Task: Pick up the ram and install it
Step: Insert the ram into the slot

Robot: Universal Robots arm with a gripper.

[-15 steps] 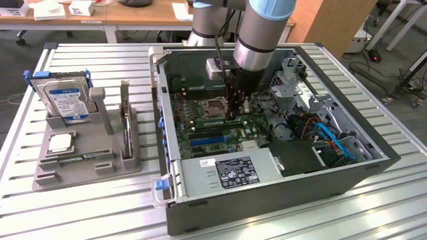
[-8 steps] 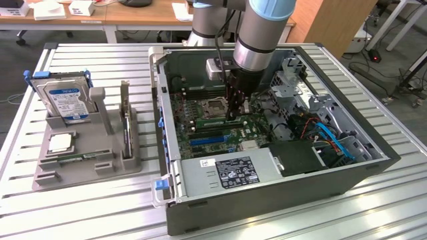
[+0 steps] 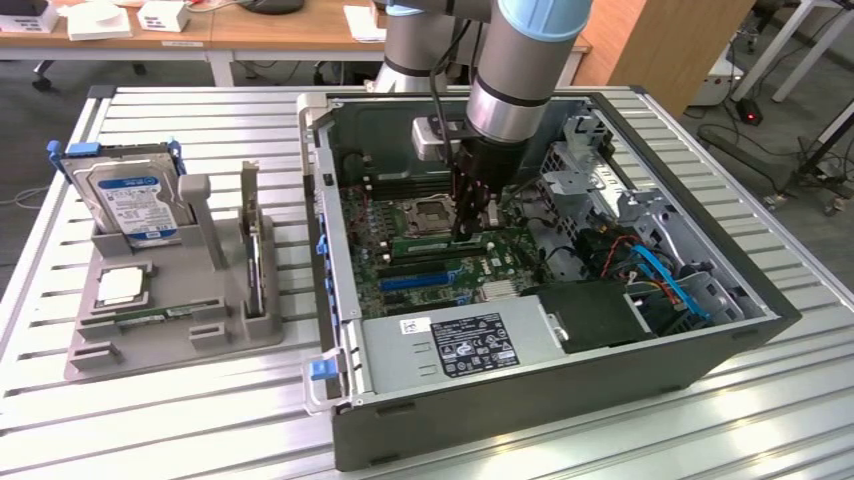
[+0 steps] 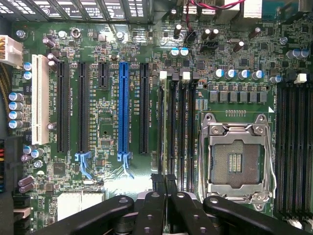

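Tool (image 4: 164,179), jaws pinched shut, hangs over motherboard slots (image 4: 181,132) between case walls (image 3: 534,400).

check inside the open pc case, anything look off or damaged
Nothing looks spilled, broken or askew. The one gap: the square silver processor socket on the green motherboard sits empty, its contacts bare.

Holder (image 3: 174,335) on table (image 3: 174,420), exterior view's left of the case (image 3: 534,400); hard drive (image 3: 134,200) stands behind processor chip (image 3: 120,287) on it. Gripper (image 3: 467,238) inside case, apparently over memory slots (image 4: 178,127) beside CPU socket (image 4: 237,159).
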